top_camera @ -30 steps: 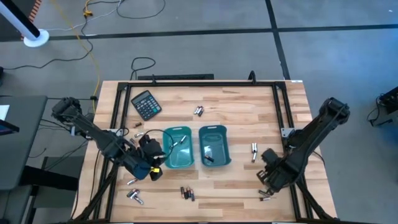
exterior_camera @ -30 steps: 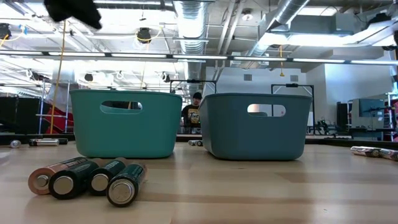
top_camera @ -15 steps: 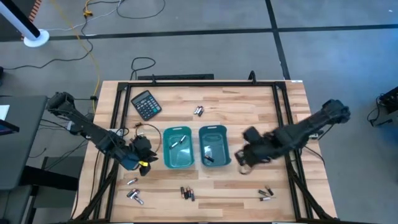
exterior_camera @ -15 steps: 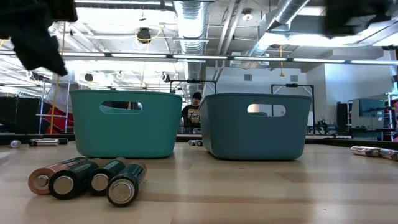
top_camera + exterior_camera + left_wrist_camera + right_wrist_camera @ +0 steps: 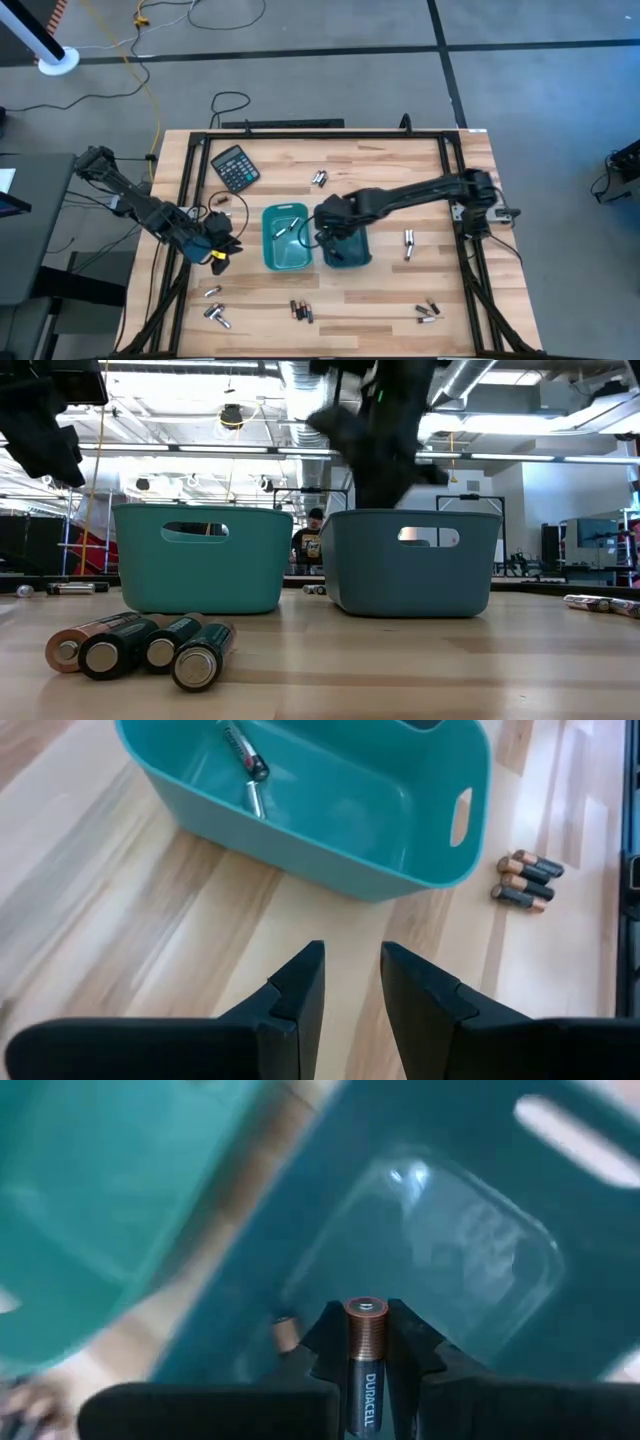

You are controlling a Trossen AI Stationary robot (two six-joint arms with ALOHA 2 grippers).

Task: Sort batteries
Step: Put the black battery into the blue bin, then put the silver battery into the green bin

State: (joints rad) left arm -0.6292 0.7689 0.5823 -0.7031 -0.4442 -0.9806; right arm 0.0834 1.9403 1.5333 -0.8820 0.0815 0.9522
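Two teal bins stand side by side mid-table: a lighter left bin (image 5: 286,238) holding two batteries (image 5: 245,755) and a darker right bin (image 5: 347,238) with a battery (image 5: 285,1332) on its floor. My right gripper (image 5: 328,222) hangs over the right bin's left part, shut on a dark copper-ended battery (image 5: 365,1380). My left gripper (image 5: 216,243) hovers left of the left bin, its fingers (image 5: 352,990) slightly apart with nothing between them. Loose batteries lie on the table at the far middle (image 5: 320,178), right (image 5: 408,240), near right (image 5: 428,311), near middle (image 5: 300,310) and near left (image 5: 215,313). My right gripper pinches the battery's dark body (image 5: 365,1385) between its two fingers (image 5: 325,1342). The battery lies along the fingers, and its copper end (image 5: 365,1318) is about level with the fingertips. The fingers point steeply down from above. The battery is lifted clear above the right bin.
A black calculator (image 5: 235,167) lies at the table's far left. A black frame rail (image 5: 300,136) borders the tabletop. Several batteries (image 5: 140,648) lie close in front of the low camera, before the left bin (image 5: 200,558).
My right gripper has swung from the table's near right corner toward the left and far side, coming to hang over the right bin, and its wrist has rolled. My left gripper has drawn back from the left bin toward the table's left edge.
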